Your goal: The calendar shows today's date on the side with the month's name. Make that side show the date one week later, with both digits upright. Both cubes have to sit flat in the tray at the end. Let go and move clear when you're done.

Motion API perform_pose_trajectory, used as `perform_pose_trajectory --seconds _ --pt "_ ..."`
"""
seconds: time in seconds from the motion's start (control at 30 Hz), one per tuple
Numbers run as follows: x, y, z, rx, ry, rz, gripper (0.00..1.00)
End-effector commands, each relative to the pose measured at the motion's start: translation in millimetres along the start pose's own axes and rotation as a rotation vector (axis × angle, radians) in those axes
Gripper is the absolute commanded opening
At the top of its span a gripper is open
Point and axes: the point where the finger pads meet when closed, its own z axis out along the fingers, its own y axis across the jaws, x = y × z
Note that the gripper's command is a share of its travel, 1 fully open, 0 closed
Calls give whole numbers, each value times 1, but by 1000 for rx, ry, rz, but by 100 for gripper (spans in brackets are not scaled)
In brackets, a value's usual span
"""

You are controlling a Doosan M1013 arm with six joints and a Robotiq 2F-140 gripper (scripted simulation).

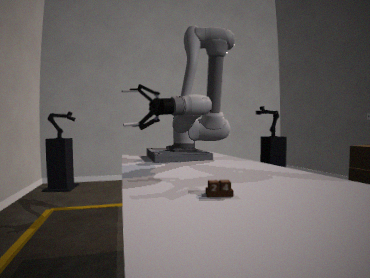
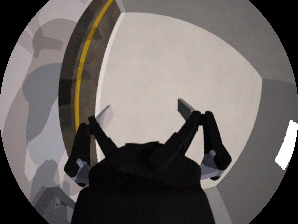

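The calendar (image 1: 219,192) is a small brown tray on the white table, holding two brown cubes side by side. The left cube (image 1: 213,187) shows 2 and the right cube (image 1: 225,187) shows 4, both upright toward the exterior view. My gripper (image 1: 125,107) is open and empty, held high above the table's far left edge, pointing sideways to the left, far from the calendar. In the wrist view the open fingers point at a pale wall and floor; the calendar is not in that view.
The arm's base (image 1: 179,154) stands at the table's far end. Two black pedestals with small arms (image 1: 60,162) (image 1: 273,149) stand on the floor left and right. A brown box (image 1: 359,163) is at the right edge. A yellow floor line (image 1: 30,232) runs left of the table.
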Motion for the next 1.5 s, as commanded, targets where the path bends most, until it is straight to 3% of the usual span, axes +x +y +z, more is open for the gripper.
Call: perform_pose_trajectory --seconds 0.0,0.13,0.17,0.2,0.23,0.3,0.37,0.4,0.43,0.5,0.63,0.67,0.7,0.87,0.97,1.03,1.1,1.13,1.17,1.2,1.23,1.27,1.3,1.37,1.47 --pt "6 -6 13 103 -106 36 100" --pt "22 -21 17 234 -198 89 100" --pt "22 -21 17 234 -198 89 100" --pt "32 -28 15 297 -231 113 100" --pt "34 -29 15 307 -237 117 100" --pt "49 -38 10 385 -270 148 100" --pt "49 -38 10 385 -270 148 100" --pt "67 -47 4 467 -297 179 100" --pt "77 -52 -1 510 -308 196 100" --pt "88 -56 -6 551 -317 211 100" --pt "135 -69 -28 715 -337 273 100" --pt "137 -69 -30 722 -337 276 100" --pt "158 -72 -40 787 -338 301 100" --pt "221 -75 -74 968 -320 369 100" --pt "222 -75 -75 970 -319 370 100" --pt "278 -70 -106 1115 -284 425 100" --pt "279 -69 -107 1118 -284 426 100" --pt "305 -64 -122 1184 -262 451 100" --pt "305 -64 -122 1184 -262 451 100" --pt "330 -58 -137 1244 -238 474 100" --pt "330 -58 -137 1244 -238 474 100" --pt "352 -51 -150 1298 -215 495 100" --pt "352 -51 -150 1298 -215 495 100" --pt "389 -36 -173 1386 -171 529 100" --pt "403 -30 -182 1420 -151 542 100"
